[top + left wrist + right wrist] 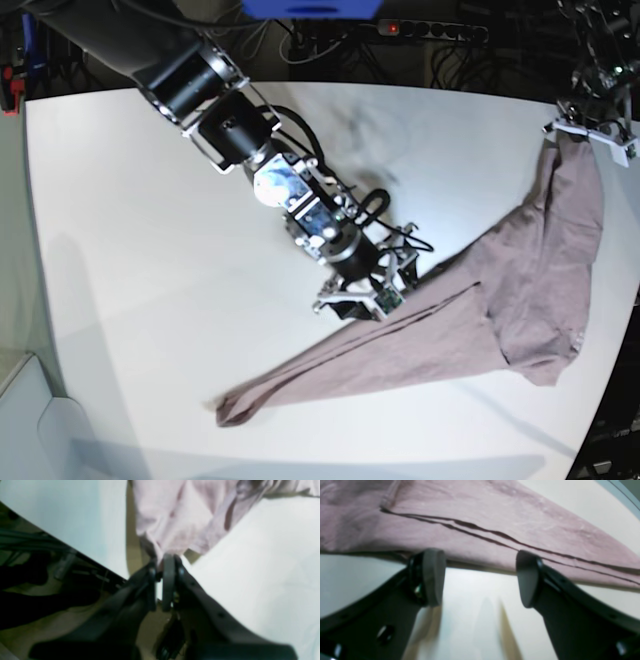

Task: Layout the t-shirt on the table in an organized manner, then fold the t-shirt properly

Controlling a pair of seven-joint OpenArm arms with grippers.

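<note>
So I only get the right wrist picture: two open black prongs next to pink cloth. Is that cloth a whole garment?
Observer: Yes. The base view shows the t-shirt stretched in a long diagonal band across the table.
Operator: Is anything holding it?
Observer: The left pincer is shut on one edge of the fabric, lifting that end at the table's edge.
Operator: And my prongs?
Observer: They belong to the right pincer, which sits open at the band's upper edge, about midway along it.
Operator: Is the other end lifted too?
Observer: No, the far tip lies bunched on the table.
</note>
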